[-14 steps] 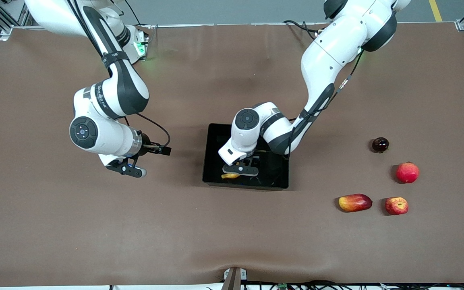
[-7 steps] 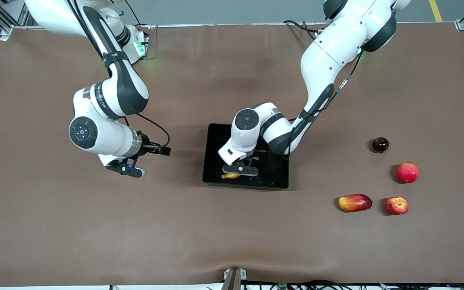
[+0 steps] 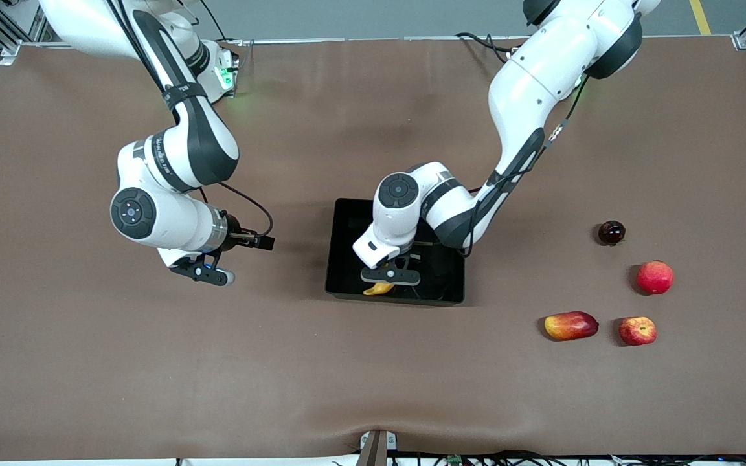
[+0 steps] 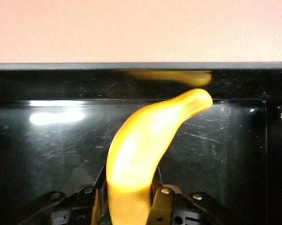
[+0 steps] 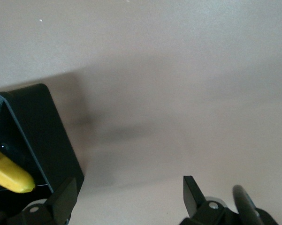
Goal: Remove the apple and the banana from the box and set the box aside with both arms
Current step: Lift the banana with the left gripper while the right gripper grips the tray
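The left end effector (image 3: pixel 390 278) has just clenched on the banana (image 4: pixel 141 154) and tilts it up inside the box (image 3: pixel 347 259), so 1 fruit remains to lift out, while the right end effector (image 3: pixel 208 272), released, waits over the table (image 3: pixel 153 375); the apple (image 3: pixel 637 331) already lies outside.

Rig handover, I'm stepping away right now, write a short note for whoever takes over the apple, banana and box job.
Left gripper: shut on the banana, low inside the box.
Right gripper: open, holding nothing, waiting over bare table toward the right arm's end.
Apple: already out, on the table toward the left arm's end, beside the mango. A pinkish-red round fruit and a dark round fruit lie farther from the front camera.
Done: apple removed, banana gripped.
Left: lift the banana out and set it on the table, then move the box aside with both arms.
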You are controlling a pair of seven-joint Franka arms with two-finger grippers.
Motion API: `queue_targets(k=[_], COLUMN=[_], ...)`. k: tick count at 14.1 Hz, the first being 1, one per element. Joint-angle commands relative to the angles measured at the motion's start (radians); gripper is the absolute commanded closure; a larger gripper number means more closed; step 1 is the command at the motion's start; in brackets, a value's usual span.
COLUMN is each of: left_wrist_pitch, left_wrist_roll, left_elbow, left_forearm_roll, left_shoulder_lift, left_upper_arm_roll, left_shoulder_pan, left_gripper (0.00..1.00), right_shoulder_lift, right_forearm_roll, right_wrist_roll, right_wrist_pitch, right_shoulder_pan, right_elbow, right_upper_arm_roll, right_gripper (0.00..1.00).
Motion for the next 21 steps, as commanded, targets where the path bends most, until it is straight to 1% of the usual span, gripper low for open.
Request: queue_targets(k=[1,3,4,6,8,9,10,12,13,14,15,16,17,18,19,21], left_wrist_pitch=[-0.063,-0.082,-0.111,-0.16,-0.182,-0.182,-0.182,-0.18,-0.175,-0.171,-0.169,-0.169,-0.157,-0.125,-0.082,-0.063], left_wrist_roll=[0.007,0.037,0.066,0.185,0.313,0.374,0.434,0.548,0.566,0.568,0.568,0.559,0.547,0.516,0.44,0.305], left_elbow=[-0.006,-0.01,-0.01,-0.025,-0.103,-0.125,-0.148,-0.202,-0.243,-0.287,-0.332,-0.376,-0.422,-0.482,-0.54,-0.596], left_forearm_roll=[0.014,0.008,-0.006,-0.05,-0.086,-0.086,-0.084,-0.078,-0.072,-0.066,-0.055,-0.044,-0.041,-0.043,-0.041,-0.041], left_shoulder_lift=[-0.068,-0.13,-0.154,-0.206,-0.252,-0.253,-0.253,-0.271,-0.288,-0.312,-0.34,-0.37,-0.39,-0.423,-0.456,-0.476], left_upper_arm_roll=[-0.005,-0.015,-0.031,-0.065,-0.103,-0.131,-0.143,-0.145,-0.145,-0.145,-0.144,-0.142,-0.143,-0.144,-0.139,-0.139], left_shoulder_pan=[0.014,0.078,0.115,0.237,0.404,0.483,0.547,0.65,0.689,0.716,0.729,0.747,0.779,0.796,0.801,0.828], left_gripper=[1.0,1.0,1.0,1.0,1.0,1.0,1.0,1.0,1.0,1.0,1.0,1.0,1.0,1.0,1.0,1.0], right_shoulder_lift=[-0.007,0.012,0.025,0.055,0.095,0.118,0.147,0.215,0.244,0.258,0.266,0.27,0.275,0.273,0.272,0.266], right_forearm_roll=[0.027,0.029,0.029,0.029,0.027,0.029,0.029,0.023,0.01,0.006,-0.011,-0.028,-0.033,-0.033,-0.033,-0.033], right_wrist_roll=[0.009,0.029,0.062,0.101,0.109,0.113,0.139,0.219,0.221,0.215,0.215,0.215,0.215,0.218,0.215,0.213], right_wrist_pitch=[0.008,0.065,0.086,0.151,0.23,0.279,0.322,0.359,0.361,0.375,0.416,0.448,0.455,0.455,0.449,0.444], right_shoulder_pan=[0.006,0.039,0.058,0.098,0.13,0.15,0.171,0.222,0.242,0.26,0.265,0.265,0.265,0.265,0.259,0.251], right_elbow=[0.003,0.003,0.003,0.005,0.006,0.009,0.023,0.092,0.118,0.123,0.115,0.101,0.098,0.098,0.098,0.1], right_upper_arm_roll=[0.004,0.004,0.004,0.004,0.004,0.004,0.004,0.002,0.002,0.001,-0.001,-0.001,-0.001,-0.001,-0.001,-0.001], right_gripper=[0.0,0.0,0.0,0.0,0.0,0.0,0.0,0.0,0.18,0.49,0.73,0.91,1.0,1.0,1.0,1.0])
